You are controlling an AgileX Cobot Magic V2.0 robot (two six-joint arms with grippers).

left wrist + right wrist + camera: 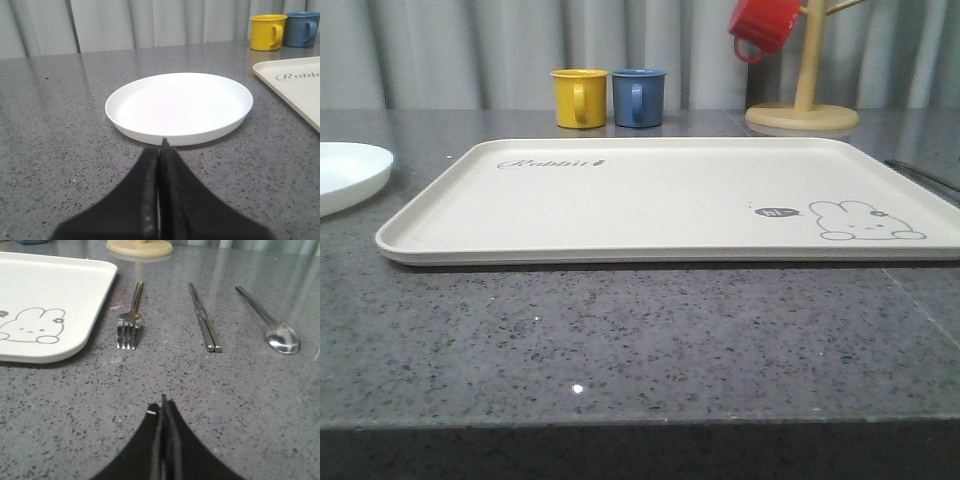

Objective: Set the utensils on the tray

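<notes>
The cream tray (660, 200) with the rabbit drawing lies bare in the middle of the grey table; its corner shows in the right wrist view (50, 300) and its edge in the left wrist view (295, 85). Beside the tray's right edge lie a silver fork (130, 320), a pair of flat chopsticks (204, 319) and a spoon (272, 325), side by side on the stone. My right gripper (163, 402) is shut and empty, short of the fork's tines. My left gripper (162, 146) is shut and empty, just before the round white plate (179, 106).
The white plate (345, 172) sits left of the tray. A yellow mug (579, 97) and a blue mug (639, 97) stand behind the tray. A wooden mug tree (804, 100) with a red mug (763, 26) stands at the back right.
</notes>
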